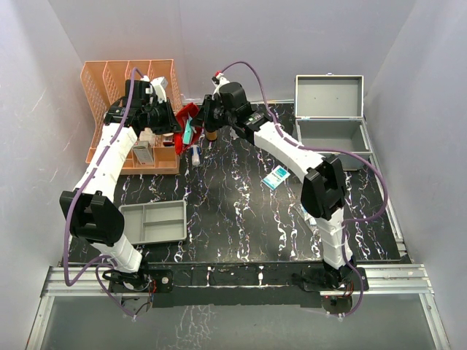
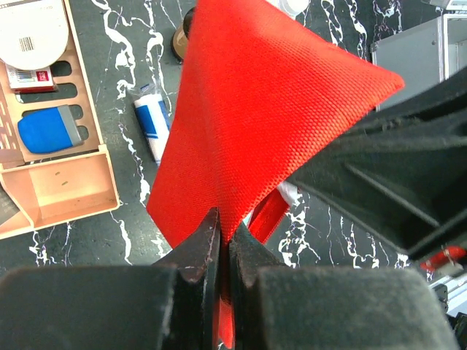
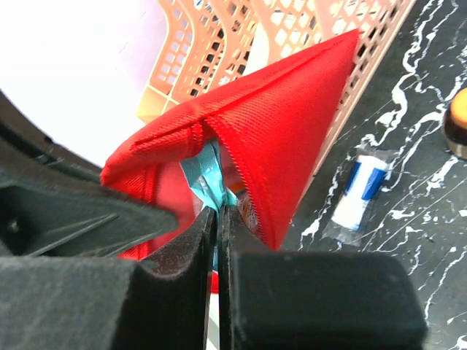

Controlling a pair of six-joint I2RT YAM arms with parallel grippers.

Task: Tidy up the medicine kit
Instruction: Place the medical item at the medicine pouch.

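The medicine kit (image 1: 330,135) stands at the far right of the bench (image 1: 233,219) with its lid open, and its inside looks bare, so the sorting seems hardly begun. The left arm holds the red pouch (image 2: 270,109) above the far left part, well apart from the kit. The left claw (image 2: 225,230) is pinched tight on the pouch's cloth edge. The right claw (image 3: 217,219) is closed on a teal piece (image 3: 208,171) at the pouch's mouth. A blue-and-white tube (image 2: 152,120) and a small box (image 1: 276,177) lie loose on the bench, probably waiting to be put away.
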